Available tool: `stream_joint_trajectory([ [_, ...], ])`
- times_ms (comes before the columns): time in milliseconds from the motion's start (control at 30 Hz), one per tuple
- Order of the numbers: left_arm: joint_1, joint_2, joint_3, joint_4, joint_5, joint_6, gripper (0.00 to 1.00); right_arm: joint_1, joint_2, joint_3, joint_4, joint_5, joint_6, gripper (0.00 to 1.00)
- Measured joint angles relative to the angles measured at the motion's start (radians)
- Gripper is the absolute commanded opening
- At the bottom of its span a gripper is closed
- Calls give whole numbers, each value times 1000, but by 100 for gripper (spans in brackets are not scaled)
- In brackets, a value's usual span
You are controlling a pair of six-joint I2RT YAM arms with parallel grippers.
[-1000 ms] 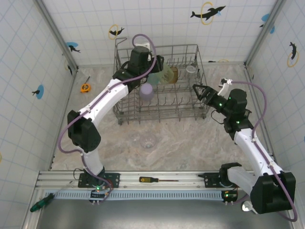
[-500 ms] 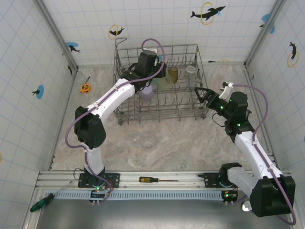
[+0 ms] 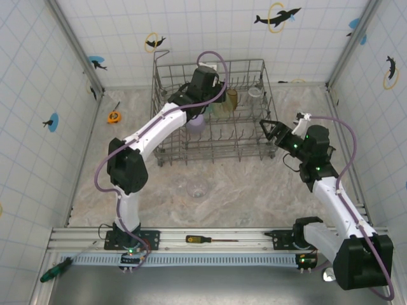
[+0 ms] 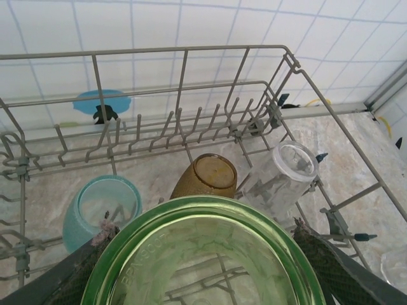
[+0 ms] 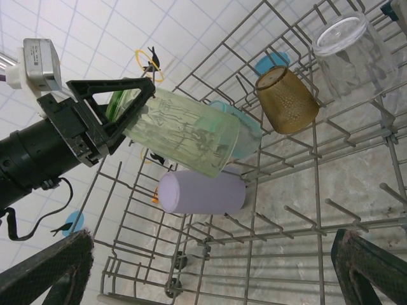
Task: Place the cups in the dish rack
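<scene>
Left gripper [image 5: 133, 114] has its jaws clamped on the green cup [image 4: 203, 254], tipped sideways over the rack [image 3: 245, 145], just above the lavender cup [image 5: 202, 192] and near the teal cup [image 4: 102, 210]. The amber cup [image 4: 206, 178] and a clear cup [image 4: 283, 168] are racked too. Right gripper [image 3: 264, 129] hangs by the rack's right end, jaws wide. There's a spare clear cup [image 3: 196, 188] on the counter [image 3: 254, 184].
</scene>
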Motion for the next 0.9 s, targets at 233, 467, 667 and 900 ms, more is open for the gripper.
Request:
stream_joint_trajectory([
  [233, -6, 38, 6, -1, -3, 14, 0, -1, 0, 0, 0, 0, 0, 100],
  [467, -11, 80, 13, -1, -3, 18, 0, -1, 1, 0, 0, 1, 0, 100],
  [667, -11, 98, 13, 0, -3, 21, 0, -1, 4, 0, 0, 1, 0, 100],
  [900, -11, 145, 13, 1, -3, 24, 6, -1, 4, 0, 0, 1, 0, 100],
])
